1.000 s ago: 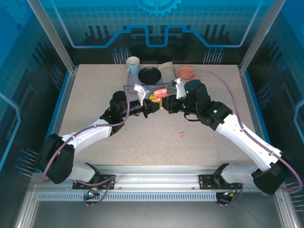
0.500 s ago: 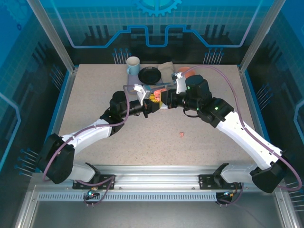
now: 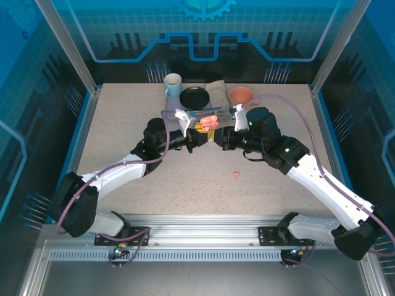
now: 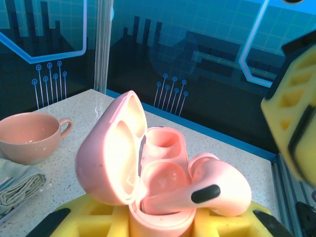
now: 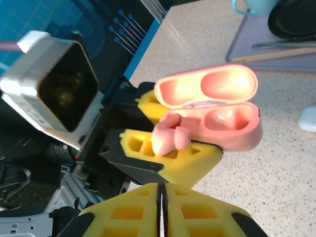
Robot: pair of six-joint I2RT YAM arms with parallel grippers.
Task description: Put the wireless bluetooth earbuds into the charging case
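My left gripper (image 4: 160, 224) is shut on a salmon-pink charging case (image 4: 158, 197) whose lid (image 4: 111, 158) stands open. One pink earbud (image 4: 217, 185) lies slanted in the case, its stem in a socket and its head sticking out over the rim. The other socket (image 4: 163, 140) is empty. In the right wrist view the case (image 5: 232, 123) and the earbud (image 5: 168, 138) sit just beyond my right gripper (image 5: 161, 190), which is shut with nothing between its yellow pads. From above, both grippers (image 3: 199, 132) (image 3: 218, 137) meet mid-table. A second pink earbud (image 3: 236, 174) lies on the table.
At the back stand a light mug (image 3: 173, 85), a black plate (image 3: 195, 97), a pink cup (image 3: 241, 94) and a folded cloth (image 3: 216, 92). A small white object (image 5: 308, 118) lies on the table right of the case.
My right gripper has drawn back a little from the case toward the right, and its jaws have closed. The left gripper and the case have stayed put.
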